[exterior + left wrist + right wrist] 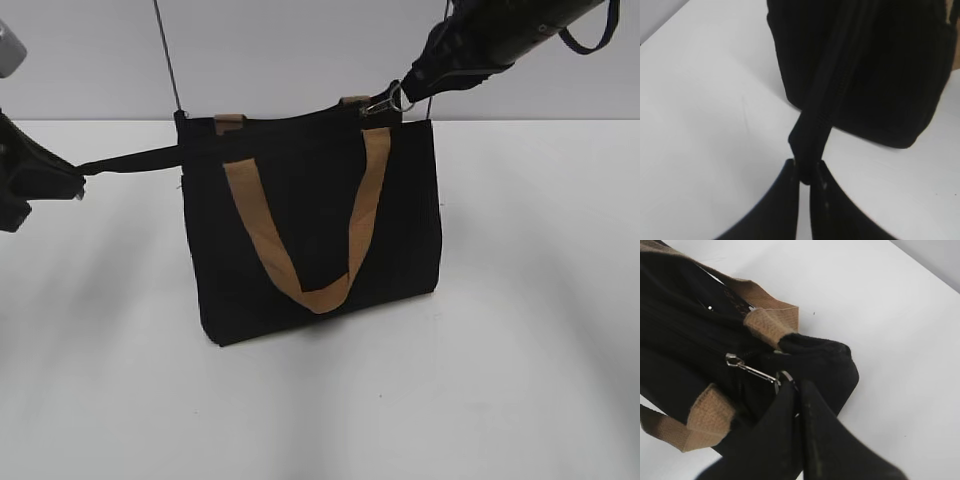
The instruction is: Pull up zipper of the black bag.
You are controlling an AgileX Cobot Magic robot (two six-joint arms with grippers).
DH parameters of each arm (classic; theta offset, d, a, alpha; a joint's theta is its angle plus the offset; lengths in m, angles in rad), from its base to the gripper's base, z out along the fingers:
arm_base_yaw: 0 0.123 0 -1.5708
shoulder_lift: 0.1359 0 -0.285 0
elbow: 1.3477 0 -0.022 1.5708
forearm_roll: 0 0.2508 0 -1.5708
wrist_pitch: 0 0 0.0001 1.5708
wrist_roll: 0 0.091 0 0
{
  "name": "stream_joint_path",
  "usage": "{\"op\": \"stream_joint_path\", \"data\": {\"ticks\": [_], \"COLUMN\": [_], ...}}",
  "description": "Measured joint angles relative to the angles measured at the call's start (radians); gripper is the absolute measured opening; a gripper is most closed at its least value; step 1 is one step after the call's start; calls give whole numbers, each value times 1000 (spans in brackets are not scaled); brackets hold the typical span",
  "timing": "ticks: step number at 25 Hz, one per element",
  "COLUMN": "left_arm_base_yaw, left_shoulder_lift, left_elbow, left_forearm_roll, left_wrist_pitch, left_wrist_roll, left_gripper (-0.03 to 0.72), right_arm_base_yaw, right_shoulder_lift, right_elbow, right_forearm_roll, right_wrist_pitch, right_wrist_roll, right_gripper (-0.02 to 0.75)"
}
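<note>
The black bag (310, 230) stands upright on the white table, with tan loop handles (315, 290). Its zipper (300, 118) runs along the top edge. The silver ring pull (390, 100) sits at the bag's top right corner. My right gripper (412, 92) is shut on the ring pull (782, 380), which shows taut in the right wrist view, jaws (799, 390) pinching it. My left gripper (72, 178) is shut on the thin black side strap (130, 158), pulled straight out to the left. In the left wrist view the jaws (807, 172) pinch the strap end (812, 130) in front of the bag (875, 75).
The white table (500, 380) spreads around the bag. A thin dark rod (168, 55) rises behind the bag's left corner. A grey wall stands at the back.
</note>
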Motion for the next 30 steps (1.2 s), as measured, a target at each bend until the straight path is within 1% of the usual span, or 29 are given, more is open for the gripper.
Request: {"op": "stream_joint_path", "data": {"ticks": [7,9,10,11,12,13,15,16,18,19,22,24,26,30], "left_arm_base_yaw": [0,1,2,6,9,12,12,12,12,12,12,12,12,25], "left_shoulder_lift": [0,0,0,0,0,0,0,0,0,0,0,0,0,0], "left_elbow": [-2,-2,-2,-2,-2,-2,-2,-2,-2,-2,-2,-2,-2,-2], "left_forearm_roll": [-12,-33,-45,-57,-71,-88,-126,-149,-185,-197,-212,-214,-205,-190], "left_wrist_pitch": [5,4,4,4,3,1,-6,-10,-32,-50,-94,-119,-154,-204], "left_wrist_roll": [0,0,0,0,0,-1,-1,-3,-10,-20,-68,-112,-183,-317], "left_gripper": [23,23,28,41,69,108,249,316,460,508,562,572,575,571], "right_arm_base_yaw": [-13,-16,-18,-22,-29,-32,-38,-39,-39,-39,-39,-39,-39,-39], "right_shoulder_lift": [0,0,0,0,-1,-2,-2,-2,-2,-2,-4,-13,-25,-50], "right_elbow": [0,0,0,0,0,0,0,0,0,0,0,0,0,0], "right_forearm_roll": [10,11,10,-4,-16,-23,-36,-37,-38,-38,-42,-54,-76,-169], "right_wrist_pitch": [10,16,18,17,17,17,18,23,32,38,53,57,61,71], "right_wrist_roll": [0,0,0,0,0,0,1,4,15,17,20,26,46,146], "right_gripper": [-1,6,25,62,104,167,299,345,412,424,443,446,447,447]}}
